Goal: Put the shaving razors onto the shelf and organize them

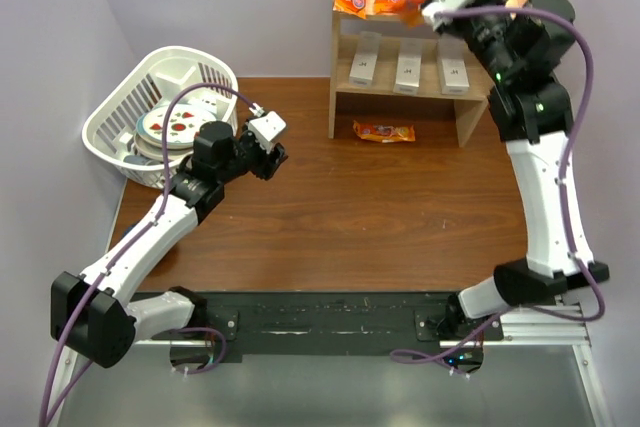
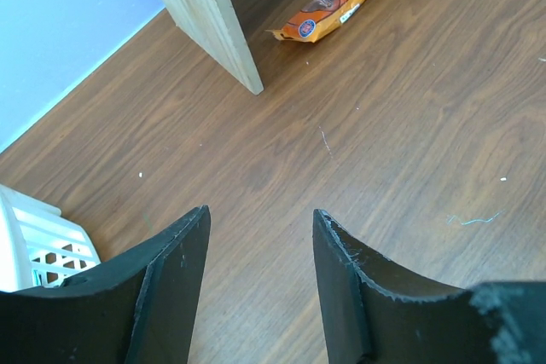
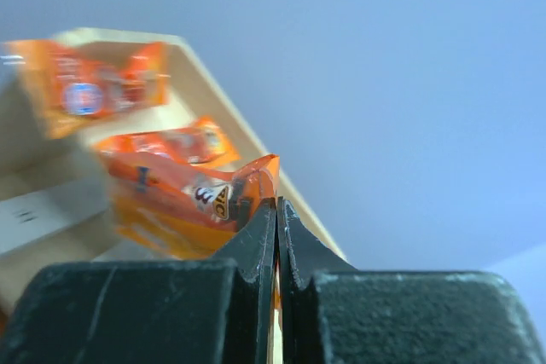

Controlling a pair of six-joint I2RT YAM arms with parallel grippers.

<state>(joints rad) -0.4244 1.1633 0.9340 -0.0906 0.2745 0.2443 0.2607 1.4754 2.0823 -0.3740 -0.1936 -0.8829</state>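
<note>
Orange packet (image 3: 188,202) clamped in the right fingers (image 3: 266,236) hangs over the shelf's (image 1: 341,97) top level beside two others, while three razors (image 1: 408,64) sit in a row on the lower level, so I'd say tidying is in hand and next comes setting it down. The left fingers (image 1: 270,134) gape empty near the basket (image 1: 110,117) of plates (image 1: 170,127) at the tabletop's (image 1: 350,207) left edge.

Table (image 1: 350,207), dark wood-grain, smooth with a low sheen; shelf (image 1: 470,119) at one o'clock, pale bare wood, matt; shaving razor boxes (image 1: 407,66) on it, matt white card; snack packets (image 1: 384,131), glossy crinkled orange film; basket (image 1: 110,129) at ten o'clock, white slatted plastic; left gripper fingers (image 2: 166,296), matt black plastic, rough-edged.
</note>
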